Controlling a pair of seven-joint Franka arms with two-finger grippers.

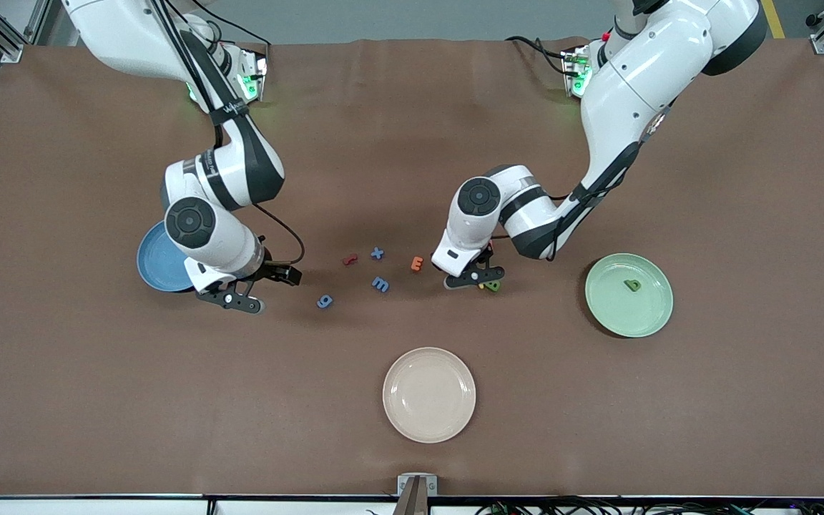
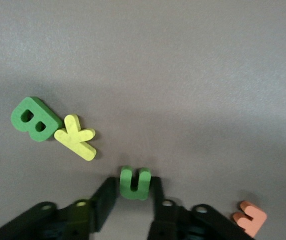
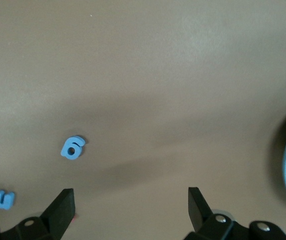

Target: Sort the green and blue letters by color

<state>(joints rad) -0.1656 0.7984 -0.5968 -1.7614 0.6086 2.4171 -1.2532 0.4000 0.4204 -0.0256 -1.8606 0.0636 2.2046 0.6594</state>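
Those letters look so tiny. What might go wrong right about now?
The left claw is closing on the green U only at its fingertips, so it might slip out. The yellow K and green B lie close beside it and could get nudged. The right claw hangs open beside the blue plate.

- A plate (image 1: 162, 275) lies toward the right arm's end of the table, partly under the right gripper (image 1: 240, 299)
- A second plate (image 1: 646, 318) sits toward the left arm's end, one letter (image 1: 632, 285) on it
- A third plate (image 1: 429, 394) lies nearest the front camera
- Loose letters (image 1: 380, 284) lie between the grippers, farther from the camera than the third plate
- The left gripper (image 1: 474, 277) is just beside a small letter cluster (image 1: 491, 286)
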